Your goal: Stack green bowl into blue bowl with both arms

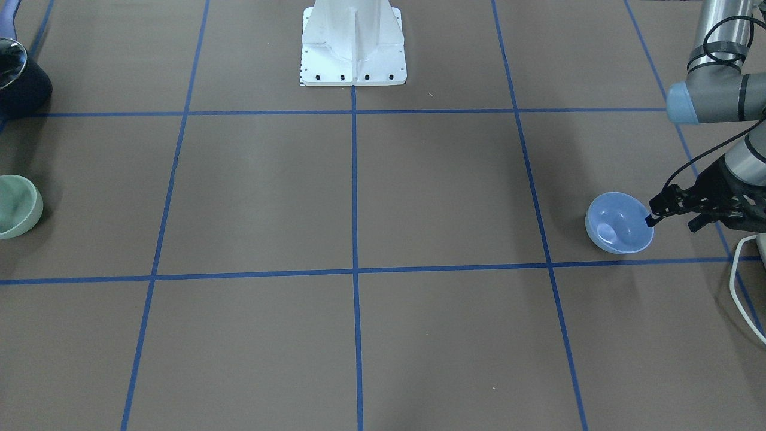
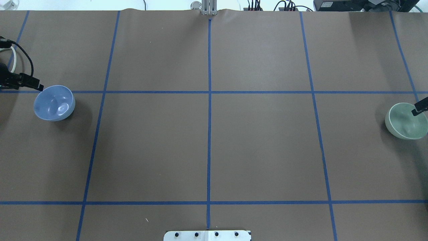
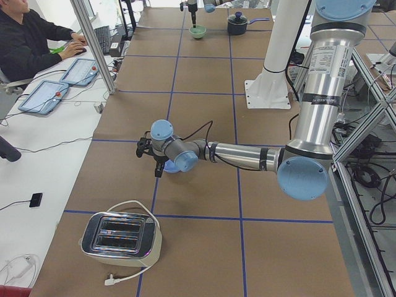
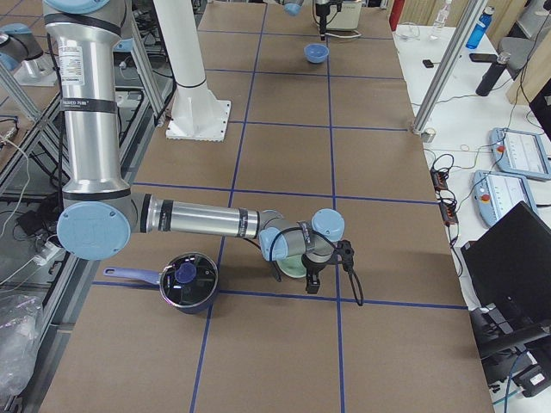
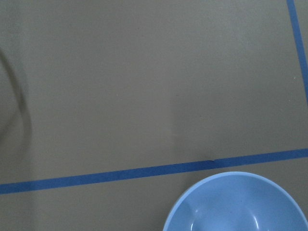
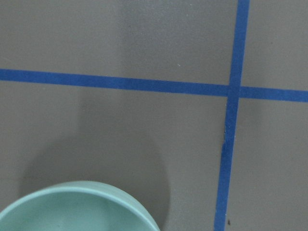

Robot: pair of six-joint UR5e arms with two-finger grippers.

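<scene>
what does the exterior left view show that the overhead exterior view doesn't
Only exterior left: a silver toaster at the near end of the table, a seated person at a side desk, a dark pot near the far green bowl, and the whole left arm, which hides most of the blue bowl.
Only overhead exterior: the blue bowl's whole open inside, and cables beyond the table's far edge.
Both: the two bowls at opposite ends, the blue tape grid, the white base.

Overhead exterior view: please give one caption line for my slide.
Left gripper at the rim of the glossy periwinkle-blue round bowl; right gripper at the pale mint-green round bowl.
</scene>
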